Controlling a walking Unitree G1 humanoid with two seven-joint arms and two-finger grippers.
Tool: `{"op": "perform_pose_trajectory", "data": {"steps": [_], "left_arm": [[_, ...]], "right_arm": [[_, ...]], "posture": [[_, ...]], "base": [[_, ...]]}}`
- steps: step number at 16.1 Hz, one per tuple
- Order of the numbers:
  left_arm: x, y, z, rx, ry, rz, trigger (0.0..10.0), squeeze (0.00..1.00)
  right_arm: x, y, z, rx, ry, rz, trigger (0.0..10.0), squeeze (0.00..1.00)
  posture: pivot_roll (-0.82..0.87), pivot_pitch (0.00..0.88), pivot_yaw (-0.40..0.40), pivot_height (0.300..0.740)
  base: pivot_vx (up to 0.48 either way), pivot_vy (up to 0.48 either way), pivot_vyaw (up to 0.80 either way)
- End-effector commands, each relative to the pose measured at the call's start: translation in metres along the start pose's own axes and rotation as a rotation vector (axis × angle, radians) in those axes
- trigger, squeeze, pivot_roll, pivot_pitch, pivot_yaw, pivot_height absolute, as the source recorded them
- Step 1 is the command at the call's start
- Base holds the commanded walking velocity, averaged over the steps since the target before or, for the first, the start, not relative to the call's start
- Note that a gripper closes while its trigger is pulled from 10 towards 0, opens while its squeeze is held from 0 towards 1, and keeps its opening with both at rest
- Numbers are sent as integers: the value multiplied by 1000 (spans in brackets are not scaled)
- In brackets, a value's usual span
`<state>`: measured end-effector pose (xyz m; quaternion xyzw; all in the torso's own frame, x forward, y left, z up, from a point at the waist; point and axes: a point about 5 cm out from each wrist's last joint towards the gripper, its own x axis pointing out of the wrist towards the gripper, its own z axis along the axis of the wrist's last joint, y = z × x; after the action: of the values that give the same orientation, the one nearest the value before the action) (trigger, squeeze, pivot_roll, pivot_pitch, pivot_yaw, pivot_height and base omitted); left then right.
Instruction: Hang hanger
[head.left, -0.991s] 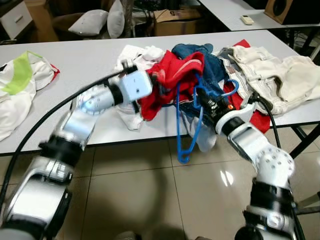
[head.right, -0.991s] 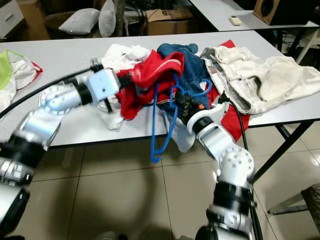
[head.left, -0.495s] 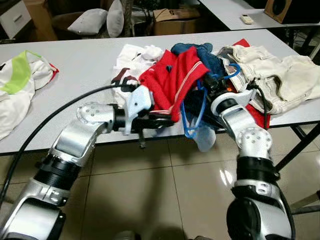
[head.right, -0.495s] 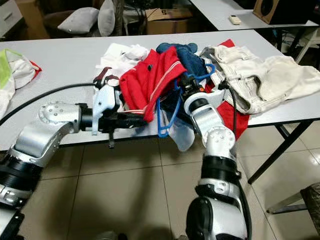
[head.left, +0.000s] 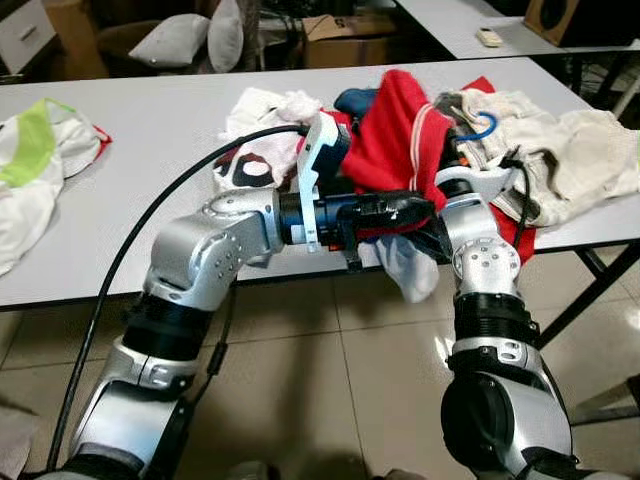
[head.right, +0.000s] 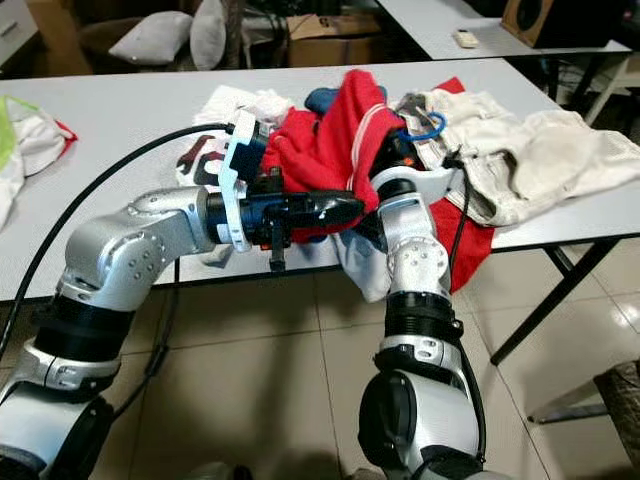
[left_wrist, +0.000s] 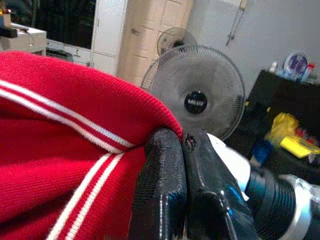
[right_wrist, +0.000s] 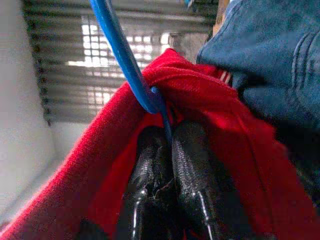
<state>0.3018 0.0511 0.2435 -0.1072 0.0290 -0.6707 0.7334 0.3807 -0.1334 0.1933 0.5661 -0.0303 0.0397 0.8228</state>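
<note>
Raised since before, left gripper (left_wrist: 182, 142) and right gripper (right_wrist: 167, 137) clamp red garment (head.left: 400, 150), blue hanger (right_wrist: 125, 60).

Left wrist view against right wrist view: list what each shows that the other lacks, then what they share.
Left wrist view alone: a standing fan and pale cupboard doors behind the left gripper, whose fingers are pinched on the hem of the red garment with white stripes.

Right wrist view alone: the blue hanger running down between the fingers of the right gripper, denim cloth beside it, and window blinds behind.

Shared: the red garment, and a pair of black fingers closed together.
</note>
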Motion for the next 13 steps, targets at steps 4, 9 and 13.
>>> {"op": "perform_pose_trajectory", "data": {"steps": [4,9,13], "left_arm": [[12,13,58,-23,-232,117,0,0],[-21,45,36,326,125,413,0,0],[-44,39,30,307,211,340,0,0]], "right_arm": [[3,26,-27,-127,91,106,10000,0],[-4,42,-17,-78,89,198,10000,0],[-4,33,-2,-88,43,165,10000,0]], "posture": [[-73,0,5,740],[-75,0,7,740],[-84,0,13,740]], "base": [[0,0,0],[0,0,0],[0,0,0]]}}
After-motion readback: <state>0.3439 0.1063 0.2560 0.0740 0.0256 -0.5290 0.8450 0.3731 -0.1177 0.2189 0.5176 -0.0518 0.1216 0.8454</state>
